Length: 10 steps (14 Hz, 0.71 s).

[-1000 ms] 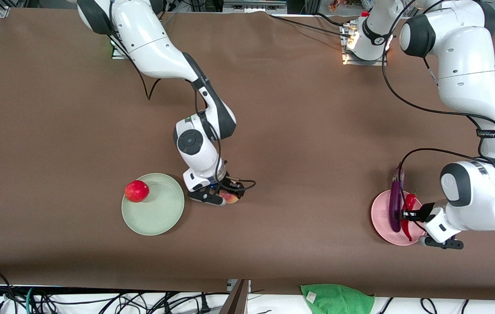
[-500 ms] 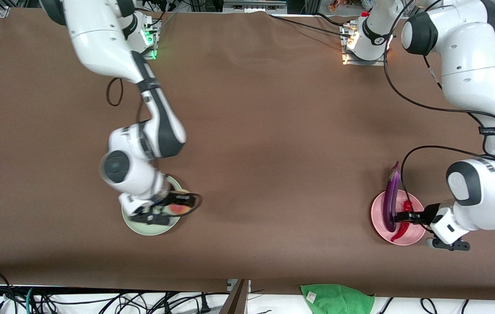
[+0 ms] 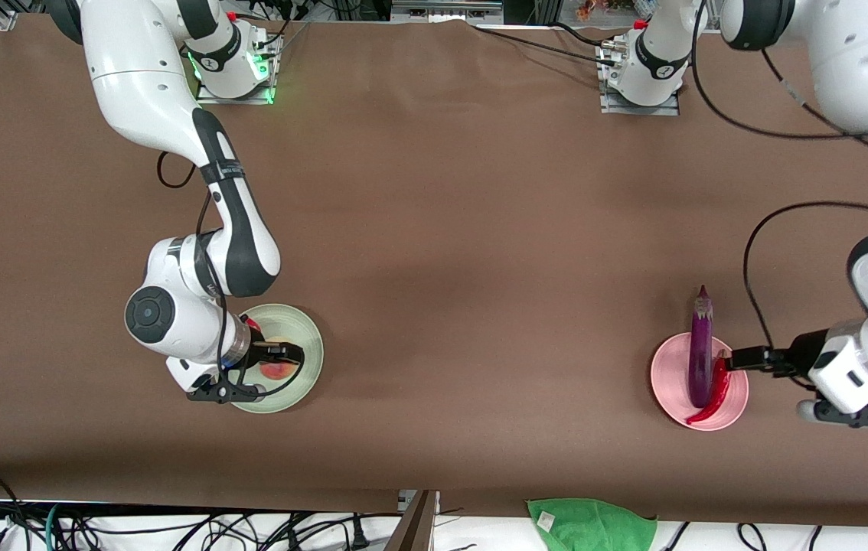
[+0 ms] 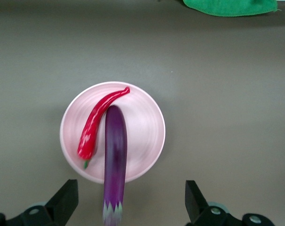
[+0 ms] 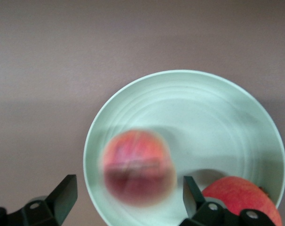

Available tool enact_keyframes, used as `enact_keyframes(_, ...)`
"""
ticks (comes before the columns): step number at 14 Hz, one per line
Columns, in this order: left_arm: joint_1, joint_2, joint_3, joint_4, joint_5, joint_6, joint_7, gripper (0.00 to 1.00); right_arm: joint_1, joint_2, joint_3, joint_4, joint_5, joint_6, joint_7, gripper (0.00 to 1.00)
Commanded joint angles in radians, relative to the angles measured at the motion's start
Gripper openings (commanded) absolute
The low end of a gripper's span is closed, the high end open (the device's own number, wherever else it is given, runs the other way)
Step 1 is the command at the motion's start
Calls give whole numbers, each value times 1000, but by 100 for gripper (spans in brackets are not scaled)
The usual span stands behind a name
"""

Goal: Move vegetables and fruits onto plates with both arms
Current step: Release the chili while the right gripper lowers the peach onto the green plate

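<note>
The peach (image 3: 275,370) lies on the mint green plate (image 3: 310,344), blurred in the right wrist view (image 5: 138,167). The apple (image 5: 241,197) sits on the same plate (image 5: 217,117); in the front view the right arm hides all but a sliver of the apple (image 3: 252,324). My right gripper (image 3: 281,357) hangs open just over the peach, its fingers apart from it (image 5: 128,202). The purple eggplant (image 3: 700,352) and red chili (image 3: 713,394) lie side by side on the pink plate (image 3: 667,375). The eggplant's stem end overhangs the rim. My left gripper (image 3: 736,358) is open and empty beside that plate (image 4: 130,207).
A green cloth (image 3: 591,523) lies at the table edge nearest the front camera; it also shows in the left wrist view (image 4: 229,5). Cables trail from both wrists. Brown table cover (image 3: 480,306) lies between the two plates.
My right arm swung the peach from the table to over the green plate and let it go. My left gripper released the chili and drew back off the pink plate.
</note>
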Motion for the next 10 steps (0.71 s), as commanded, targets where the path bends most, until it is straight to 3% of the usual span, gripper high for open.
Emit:
enact_keyframes(1, -37, -152, 4, -65, 106, -100, -48, 100, -7, -70, 6, -7, -2, -104, -5, 100)
enact_keyframes(7, -36, -393, -40, -189, 186, -166, -49, 100, 7, -247, -26, -15, -39, -313, 51, 100)
enact_keyframes(10, -13, -525, -83, -380, 197, -174, -147, 100, 4, -366, -80, -24, -85, -481, 4, 100)
